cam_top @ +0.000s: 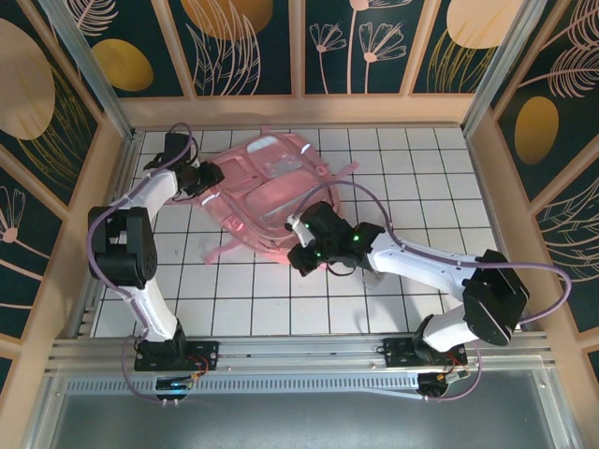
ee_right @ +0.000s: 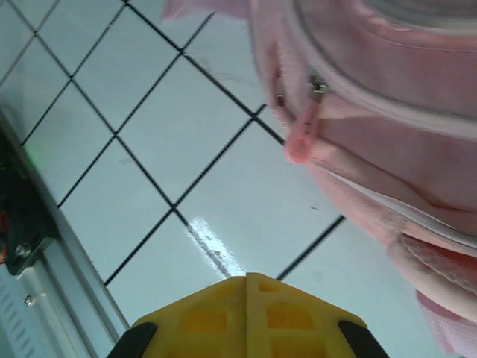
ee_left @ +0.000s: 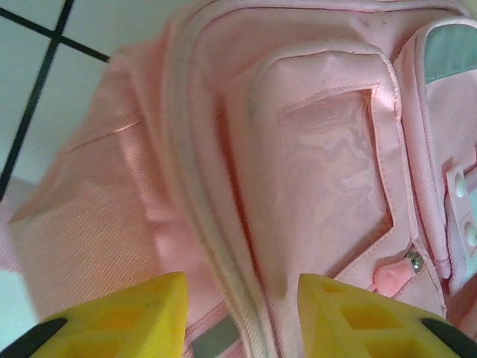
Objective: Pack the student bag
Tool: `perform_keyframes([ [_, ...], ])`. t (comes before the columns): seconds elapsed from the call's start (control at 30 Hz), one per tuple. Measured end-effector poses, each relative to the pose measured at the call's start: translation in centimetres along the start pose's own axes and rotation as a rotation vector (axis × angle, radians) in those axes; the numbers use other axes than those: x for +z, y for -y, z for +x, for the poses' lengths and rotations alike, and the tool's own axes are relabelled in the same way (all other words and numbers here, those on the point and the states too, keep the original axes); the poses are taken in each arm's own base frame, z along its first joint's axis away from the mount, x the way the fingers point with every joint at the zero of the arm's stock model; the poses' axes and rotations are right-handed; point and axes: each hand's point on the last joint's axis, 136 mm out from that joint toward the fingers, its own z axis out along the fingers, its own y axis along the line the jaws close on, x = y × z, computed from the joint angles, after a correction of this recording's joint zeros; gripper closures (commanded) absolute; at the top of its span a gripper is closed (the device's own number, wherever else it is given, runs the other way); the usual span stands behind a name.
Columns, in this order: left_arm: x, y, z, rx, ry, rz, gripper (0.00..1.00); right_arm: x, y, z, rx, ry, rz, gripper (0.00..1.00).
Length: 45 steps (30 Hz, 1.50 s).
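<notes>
The student bag (cam_top: 271,192), a soft pink backpack, lies flat on the white tiled table at the back centre-left. My left gripper (cam_top: 213,178) is at its left edge. In the left wrist view the gripper (ee_left: 242,287) is open, its yellow fingers (ee_left: 141,313) standing either side of the bag's (ee_left: 134,216) main zip seam, close above the fabric. A translucent pocket panel (ee_left: 335,164) and a pink zip pull (ee_left: 391,274) lie just ahead. My right gripper (cam_top: 298,262) (ee_right: 247,277) is shut and holds nothing, hovering over bare tile beside the bag's (ee_right: 387,127) near edge and another zip pull (ee_right: 300,142).
Loose pink straps (cam_top: 220,248) trail from the bag toward the near left. A metal rail (cam_top: 299,351) (ee_right: 30,224) runs along the table's near edge. Wooden frame walls (cam_top: 103,187) close in the left, right and back sides. Open tile (cam_top: 421,187) lies to the right.
</notes>
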Motion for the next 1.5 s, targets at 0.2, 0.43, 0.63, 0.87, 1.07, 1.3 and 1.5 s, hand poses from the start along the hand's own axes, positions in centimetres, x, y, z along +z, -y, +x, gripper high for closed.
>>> perform_keyframes([
  [0.2, -6.8, -0.2, 4.0, -0.117, 0.06, 0.021, 0.5, 1.0, 0.2, -1.2, 0.019, 0.042, 0.001, 0.72],
  [0.43, -9.4, -0.3, 14.5, -0.211, -0.016, 0.054, 0.49, 2.6, 1.6, -2.6, 0.06, 0.043, 0.104, 0.6],
  [0.63, -9.7, 0.9, 17.2, -0.28, -0.014, 0.072, 0.49, 5.4, 2.4, -2.9, 0.07, 0.001, 0.172, 0.61],
  [0.87, -6.8, 2.3, 19.2, -0.304, -0.052, 0.038, 0.48, 8.1, 3.2, -3.0, 0.047, -0.029, 0.265, 0.69],
  [1.07, -5.7, 2.5, 18.3, -0.345, -0.005, 0.024, 0.48, 8.0, 3.6, -3.0, 0.042, -0.026, 0.29, 0.96],
  [1.3, -3.8, 1.8, 17.9, -0.376, 0.028, -0.027, 0.49, 7.9, 3.4, -3.1, 0.037, -0.024, 0.279, 1.0],
  [1.5, -2.6, 2.3, 17.4, -0.424, 0.053, -0.014, 0.53, 6.6, 1.9, -4.1, 0.025, 0.003, 0.189, 1.0],
])
